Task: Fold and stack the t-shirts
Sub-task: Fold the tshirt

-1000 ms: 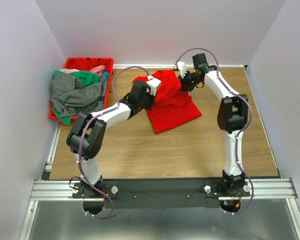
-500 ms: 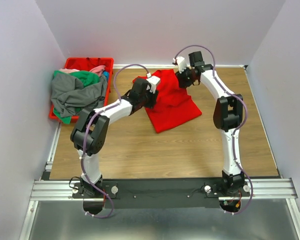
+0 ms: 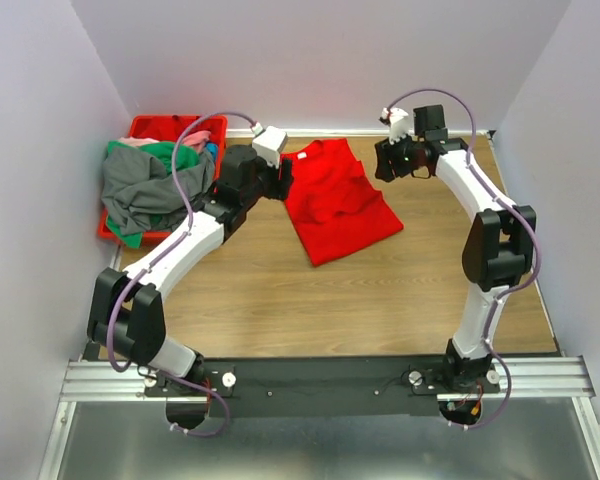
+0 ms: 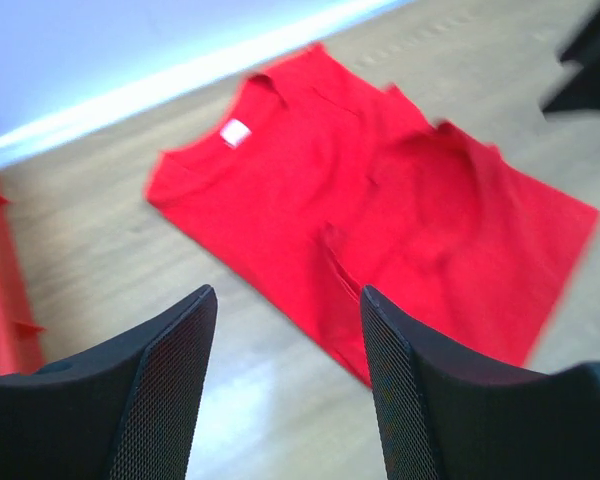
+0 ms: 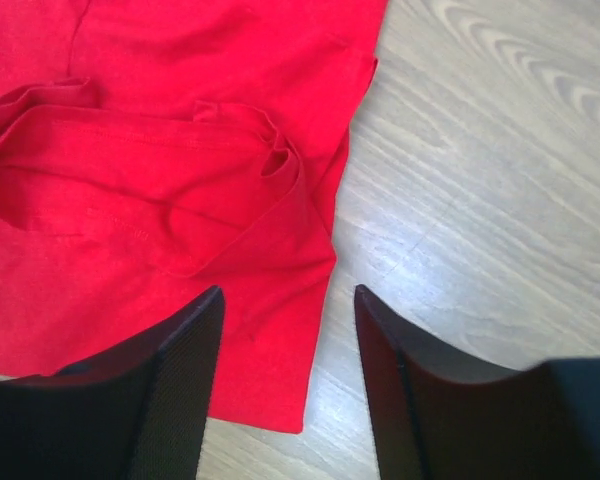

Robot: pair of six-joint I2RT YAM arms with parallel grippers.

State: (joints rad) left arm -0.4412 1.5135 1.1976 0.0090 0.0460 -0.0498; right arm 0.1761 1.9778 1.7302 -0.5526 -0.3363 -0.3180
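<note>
Now drawn back from the red t-shirt [image 3: 335,200], my left gripper [image 4: 285,295] and right gripper [image 5: 288,292] gape empty, while the crate [image 3: 145,125] holds heaped t-shirts [image 3: 150,185].

High overview, two wrist close-ups; common t-shirt [image 3: 335,205]

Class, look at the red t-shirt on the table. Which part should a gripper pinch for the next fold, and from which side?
Probably the hem corners of the red t-shirt. It lies flat, neck toward the far wall, sleeves folded in, so the hem is a free edge facing the arms; come low from the near side.
</note>
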